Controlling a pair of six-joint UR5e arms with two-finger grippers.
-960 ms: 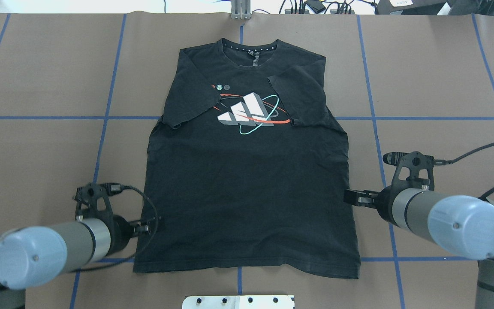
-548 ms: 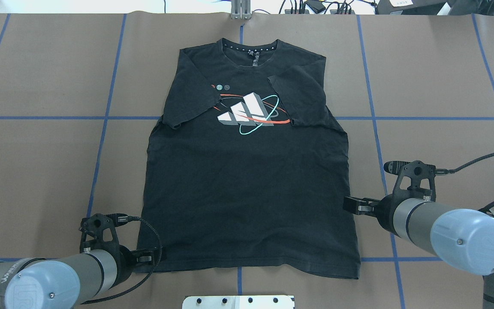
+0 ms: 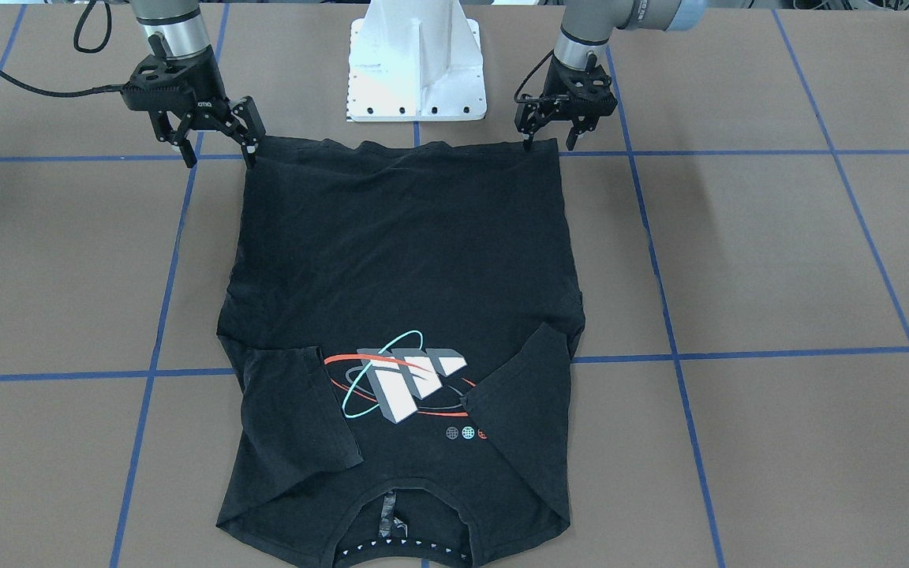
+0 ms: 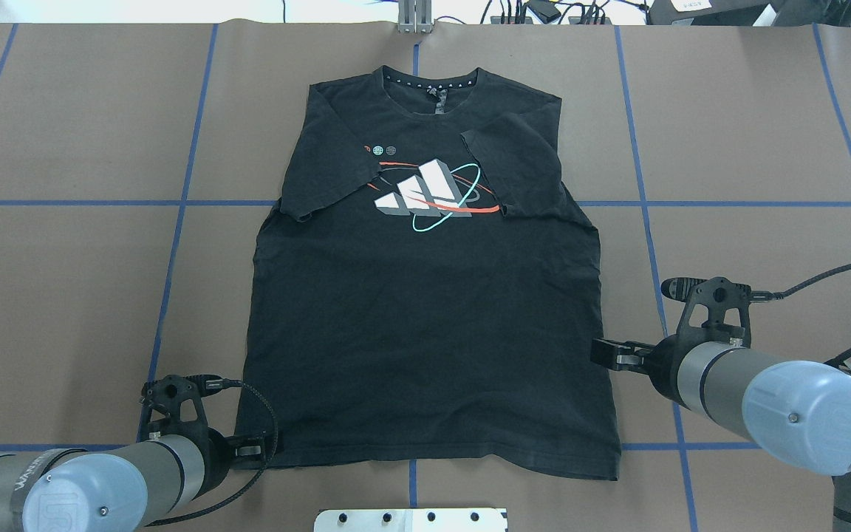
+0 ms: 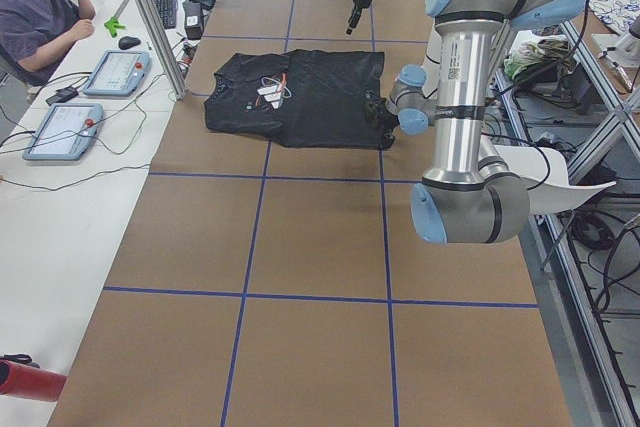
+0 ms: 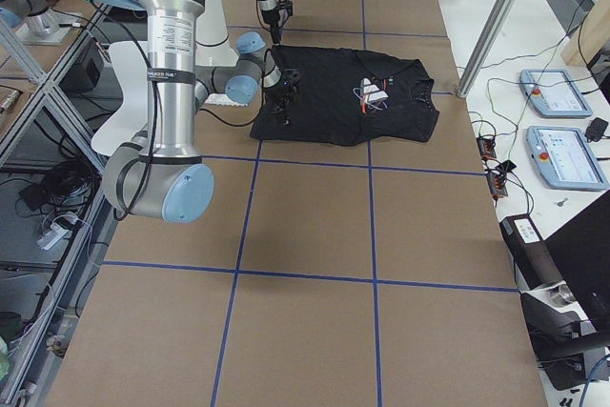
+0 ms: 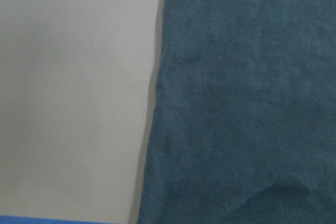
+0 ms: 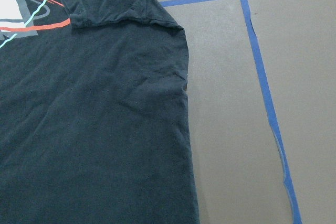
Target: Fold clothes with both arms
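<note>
The T-shirt [image 3: 407, 260] lies on the table [image 3: 778, 260], just before the pedestal [image 3: 417, 63].

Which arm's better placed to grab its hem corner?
Left. The left gripper sits low at the T-shirt hem corner, wrist view close on cloth; the right gripper hangs higher, wrist view wide.

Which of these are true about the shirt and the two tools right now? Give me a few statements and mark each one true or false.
The T-shirt lies with its logo facing up. True.
The sleeves are spread out flat to the sides. False: both sleeves are folded in over the chest.
The collar is the end nearest the robot's base. False: the hem is nearest the base, and the collar is at the far end.
The left tool and the right tool are both open. True.
</note>
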